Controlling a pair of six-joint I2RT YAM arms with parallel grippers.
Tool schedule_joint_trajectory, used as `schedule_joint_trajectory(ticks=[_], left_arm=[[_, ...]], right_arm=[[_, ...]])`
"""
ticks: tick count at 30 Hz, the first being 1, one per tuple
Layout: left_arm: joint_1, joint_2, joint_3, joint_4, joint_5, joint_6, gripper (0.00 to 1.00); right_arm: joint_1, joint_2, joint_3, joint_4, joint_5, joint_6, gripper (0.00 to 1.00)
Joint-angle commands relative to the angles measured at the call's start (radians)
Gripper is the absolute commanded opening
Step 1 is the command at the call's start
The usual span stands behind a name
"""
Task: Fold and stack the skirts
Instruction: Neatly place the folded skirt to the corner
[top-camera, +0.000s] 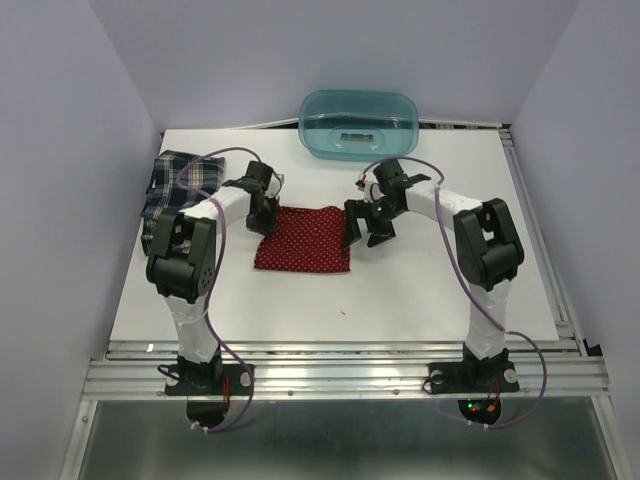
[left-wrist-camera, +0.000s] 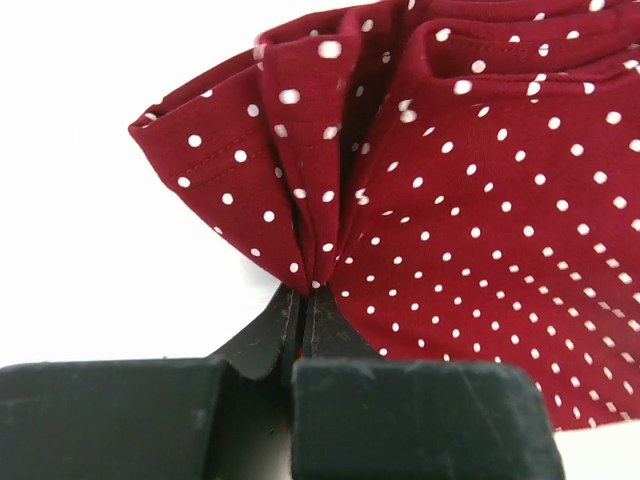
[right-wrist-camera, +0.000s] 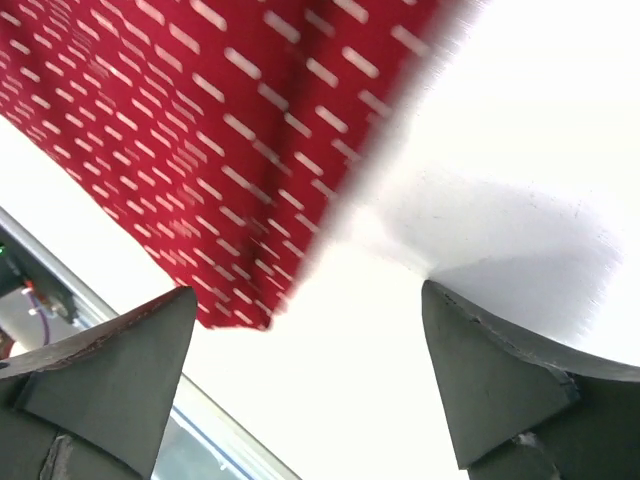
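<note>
The red skirt with white dots (top-camera: 303, 239) lies folded in a rough square at the table's middle. My left gripper (top-camera: 262, 218) is shut on the skirt's left edge, and the cloth (left-wrist-camera: 430, 180) bunches into pleats at the fingertips in the left wrist view. My right gripper (top-camera: 356, 230) is open beside the skirt's right edge, holding nothing; the red skirt (right-wrist-camera: 200, 130) shows blurred in its view, apart from the fingers (right-wrist-camera: 480, 370). The plaid skirt (top-camera: 178, 188) lies folded at the table's far left.
A translucent teal tub (top-camera: 359, 124) stands at the back centre of the white table (top-camera: 420, 290). Purple cables loop along both arms. The metal rail runs along the near edge.
</note>
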Motion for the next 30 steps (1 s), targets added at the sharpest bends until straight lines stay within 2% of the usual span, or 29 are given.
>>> schedule_joint_trajectory(ticks=[1, 6, 11, 18, 30], left_arm=[[0.029, -0.068, 0.056, -0.129, -0.187, 0.109, 0.00], [0.078, -0.094, 0.129, -0.185, -0.279, 0.148, 0.00], [0.135, -0.071, 0.286, -0.271, -0.327, 0.185, 0.00], [0.234, 0.045, 0.525, -0.395, -0.322, 0.225, 0.00], [0.369, 0.269, 0.971, -0.511, -0.304, 0.251, 0.00]], right_arm=[[0.003, 0.003, -0.013, -0.014, 0.110, -0.043, 1.00], [0.003, -0.017, -0.022, -0.020, 0.125, -0.060, 1.00], [0.003, -0.019, -0.025, -0.020, 0.130, -0.073, 1.00], [0.003, -0.014, -0.021, -0.020, 0.122, -0.079, 1.00], [0.003, -0.020, -0.047, -0.020, 0.125, -0.099, 1.00]])
